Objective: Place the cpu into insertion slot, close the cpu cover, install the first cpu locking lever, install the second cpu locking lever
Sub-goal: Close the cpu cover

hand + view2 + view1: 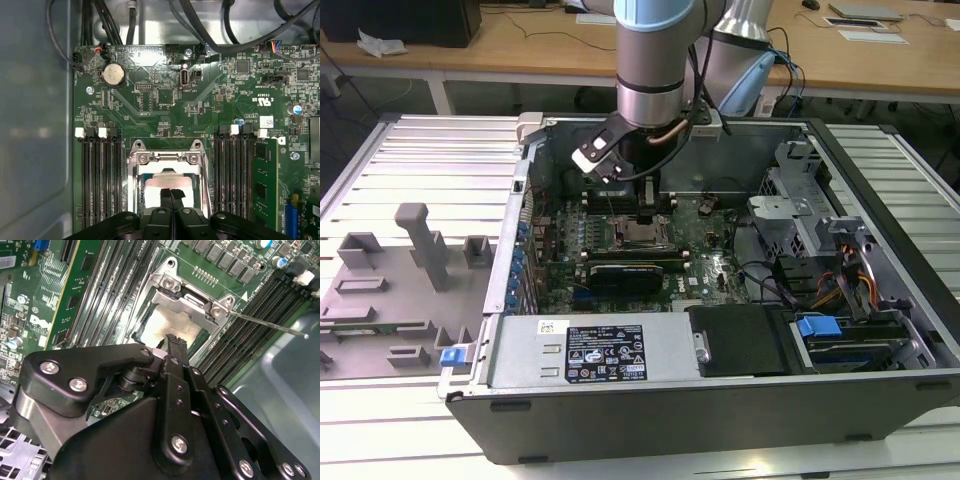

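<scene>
Exterior view: gripper (648, 220) at frame centre, lowered inside the open computer case (740, 410), directly over the socket (638, 240).
Second wrist view: fingers (175, 347) pressed together, gripping nothing, tips at the chip's (167, 325) pale top; cover (192, 305) frames it.
First wrist view: fingers (167, 195) closed; chip (162, 181) seated within the socket (131, 185).

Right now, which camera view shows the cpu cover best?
The first wrist view: the cpu cover faces the camera squarely. In the second wrist view it is slanted and partly behind the gripper. In the exterior view it is small under the arm.
</scene>
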Controlling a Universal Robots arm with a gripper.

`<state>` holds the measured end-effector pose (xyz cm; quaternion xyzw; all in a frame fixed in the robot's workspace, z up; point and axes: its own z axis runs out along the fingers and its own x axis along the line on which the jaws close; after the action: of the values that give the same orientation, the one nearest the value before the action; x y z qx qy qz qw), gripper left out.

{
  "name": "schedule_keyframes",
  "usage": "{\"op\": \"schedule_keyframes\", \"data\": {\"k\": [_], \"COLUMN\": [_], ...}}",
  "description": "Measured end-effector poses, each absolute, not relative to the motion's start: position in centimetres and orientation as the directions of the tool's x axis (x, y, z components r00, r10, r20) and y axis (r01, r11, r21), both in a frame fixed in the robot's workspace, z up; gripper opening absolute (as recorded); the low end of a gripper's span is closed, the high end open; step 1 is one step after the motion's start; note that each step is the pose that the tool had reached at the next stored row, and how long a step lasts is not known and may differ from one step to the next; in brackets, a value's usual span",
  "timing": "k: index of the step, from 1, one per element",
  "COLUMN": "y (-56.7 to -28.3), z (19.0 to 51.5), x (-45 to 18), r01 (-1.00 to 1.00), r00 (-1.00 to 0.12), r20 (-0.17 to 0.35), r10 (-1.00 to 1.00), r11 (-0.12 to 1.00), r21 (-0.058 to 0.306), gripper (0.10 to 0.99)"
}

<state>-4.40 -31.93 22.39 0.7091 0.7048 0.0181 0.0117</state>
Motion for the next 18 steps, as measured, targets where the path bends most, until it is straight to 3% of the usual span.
{"op": "schedule_keyframes", "data": {"k": [9,18], "y": [-32.0,-32.0], "z": [22.17,22.18], "x": [-4.56,-4.55], "r01": [0.999,0.975], "r00": [-0.005,-0.218], "r20": [0.009,-0.001], "r10": [1.0,0.976], "r11": [0.004,0.218], "r21": [0.042,0.041], "gripper": [0.106,0.106]}}
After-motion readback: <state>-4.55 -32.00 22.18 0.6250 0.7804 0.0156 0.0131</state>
